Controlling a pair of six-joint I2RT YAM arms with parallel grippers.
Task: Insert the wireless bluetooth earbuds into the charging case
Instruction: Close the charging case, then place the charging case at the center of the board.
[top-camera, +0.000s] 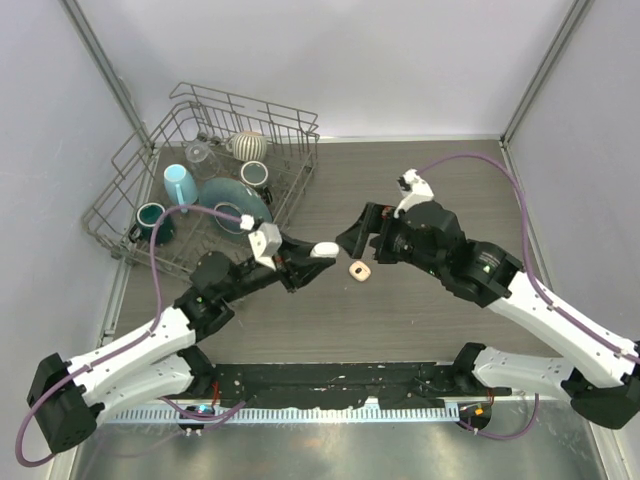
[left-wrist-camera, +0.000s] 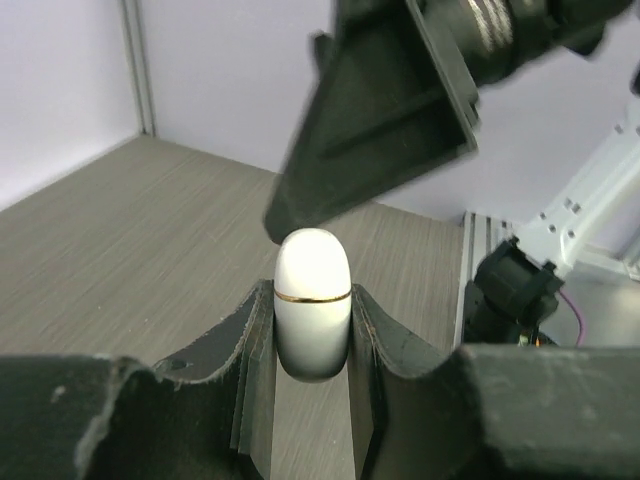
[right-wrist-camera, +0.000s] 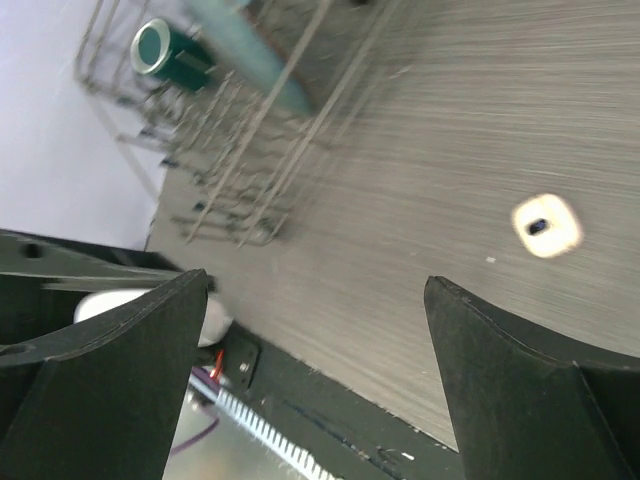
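My left gripper is shut on a white oval charging case with a thin gold seam band, and holds it above the table. In the left wrist view the case stands closed between the two fingers of that gripper. My right gripper is open and empty, just right of the case, its finger looming over it. In the right wrist view the gripper is wide open, with the case peeking past its left finger. No stemmed earbud shows in any view.
A small cream rounded-square piece with a dark slot lies on the table below the right gripper, also in the right wrist view. A wire dish rack with cups and a teal plate stands at the back left.
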